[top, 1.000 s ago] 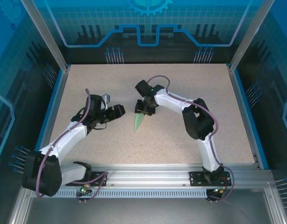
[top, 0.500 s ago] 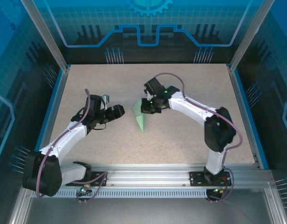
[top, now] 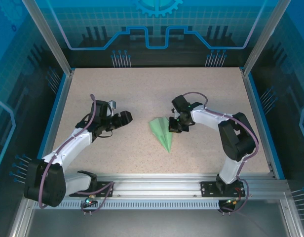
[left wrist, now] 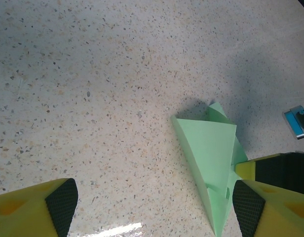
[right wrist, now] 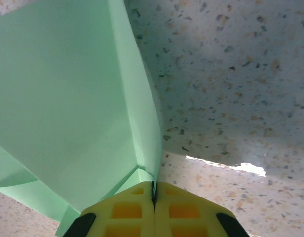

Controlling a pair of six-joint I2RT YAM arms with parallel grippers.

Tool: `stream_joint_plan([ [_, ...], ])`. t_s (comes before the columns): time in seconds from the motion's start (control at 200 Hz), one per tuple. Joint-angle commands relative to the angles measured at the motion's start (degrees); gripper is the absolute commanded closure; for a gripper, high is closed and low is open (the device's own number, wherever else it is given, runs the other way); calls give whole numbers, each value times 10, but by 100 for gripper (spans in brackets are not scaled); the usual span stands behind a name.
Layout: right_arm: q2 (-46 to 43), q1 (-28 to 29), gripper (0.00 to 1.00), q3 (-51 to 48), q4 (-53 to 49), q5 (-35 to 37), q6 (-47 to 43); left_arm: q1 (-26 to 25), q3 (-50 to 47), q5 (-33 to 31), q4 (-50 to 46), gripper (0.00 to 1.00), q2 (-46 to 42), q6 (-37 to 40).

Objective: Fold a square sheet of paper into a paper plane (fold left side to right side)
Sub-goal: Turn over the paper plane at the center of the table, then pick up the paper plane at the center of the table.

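The square sheet of paper is folded into a pale mint-green paper plane (top: 161, 132), a pointed dart near the middle of the table with its tip toward the near right. My right gripper (top: 174, 126) is shut on its right edge. In the right wrist view the yellow fingers (right wrist: 122, 212) meet on a thin fold of the plane (right wrist: 68, 98). My left gripper (top: 124, 118) stands open to the left of the plane, apart from it. The left wrist view has the plane (left wrist: 211, 153) just ahead of my right-hand finger (left wrist: 260, 210), outside the open jaws (left wrist: 154, 207).
The speckled table (top: 142, 89) has a blue rim (top: 263, 123) and metal frame posts at the corners. An aluminium rail (top: 157, 185) with the arm bases runs along the near edge. Bare table lies behind and in front of the plane.
My right gripper has carried the plane to the right and toward the near side, and the plane now lies flatter with its wide face up. The left arm has stayed put.
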Motion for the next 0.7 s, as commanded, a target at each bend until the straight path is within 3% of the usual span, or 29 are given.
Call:
stream_joint_plan([
  [0.0,-11,-3,83,9,-28,25,-34,7,24,0,-6,14,4,11],
  [0.065,-25,1,75,20,-52,54,-43,8,27,1,-7,14,3,14],
  [0.125,-46,13,61,33,-79,88,-58,7,31,0,-8,14,2,17],
  [0.185,-66,25,56,45,-104,108,-79,8,32,1,-8,13,2,18],
  [0.34,-94,66,40,56,-149,90,-135,8,34,2,-1,9,-2,16],
  [0.46,-82,92,33,50,-160,58,-148,8,33,1,3,8,-5,17],
  [0.69,-20,128,32,67,-161,64,-150,8,28,1,5,7,-5,16],
])
